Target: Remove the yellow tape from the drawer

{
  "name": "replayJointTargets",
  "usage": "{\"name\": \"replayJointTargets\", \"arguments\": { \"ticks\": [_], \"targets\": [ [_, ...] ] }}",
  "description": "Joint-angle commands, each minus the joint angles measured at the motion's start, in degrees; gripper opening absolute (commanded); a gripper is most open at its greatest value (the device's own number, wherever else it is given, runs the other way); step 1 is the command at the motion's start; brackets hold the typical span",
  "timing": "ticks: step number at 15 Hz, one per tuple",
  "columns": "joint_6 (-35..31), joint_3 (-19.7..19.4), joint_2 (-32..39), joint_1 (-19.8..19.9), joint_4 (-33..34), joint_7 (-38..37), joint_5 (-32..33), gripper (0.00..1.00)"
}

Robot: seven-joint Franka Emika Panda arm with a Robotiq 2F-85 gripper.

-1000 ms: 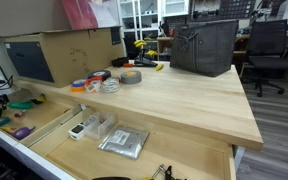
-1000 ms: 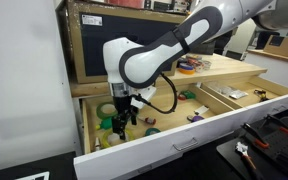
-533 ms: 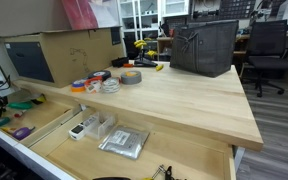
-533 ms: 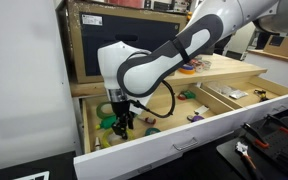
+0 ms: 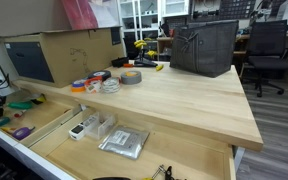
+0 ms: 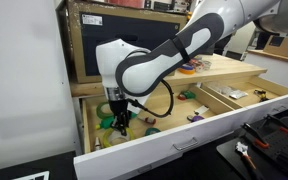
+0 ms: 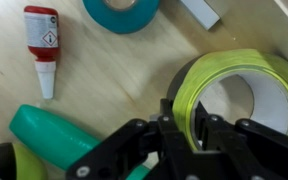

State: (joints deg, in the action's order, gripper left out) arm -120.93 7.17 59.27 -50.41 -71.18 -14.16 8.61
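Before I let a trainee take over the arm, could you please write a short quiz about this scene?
1. True or false: the yellow tape is already out of the drawer.
2. Choose one: in an exterior view, the gripper is A) high above the drawer, B) down inside the drawer, C) out of sight.
3. Fill in: in the wrist view, the small bottle has a ___ cap.

Key: 1 false; 2 B; 3 white.
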Motion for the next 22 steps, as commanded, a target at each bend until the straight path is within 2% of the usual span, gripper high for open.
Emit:
{"name": "replayJointTargets", "arguments": {
  "ticks": [1, 9, 16, 22],
  "targets": [
    [0.32, -0.44, -1.92, -0.17, -1.05, -0.82, 0.33, 0.06],
    [-0.32, -0.40, -9.15, 2.17, -8.24, -0.82, -0.83, 0.06],
    [-0.47, -0.46, -19.00, 5.68, -19.67, -1.03, -1.54, 0.06],
    [-0.48, 0.54, -26.64, 10.72, -29.67, -2.69, -1.17, 0.06]
  ]
}}
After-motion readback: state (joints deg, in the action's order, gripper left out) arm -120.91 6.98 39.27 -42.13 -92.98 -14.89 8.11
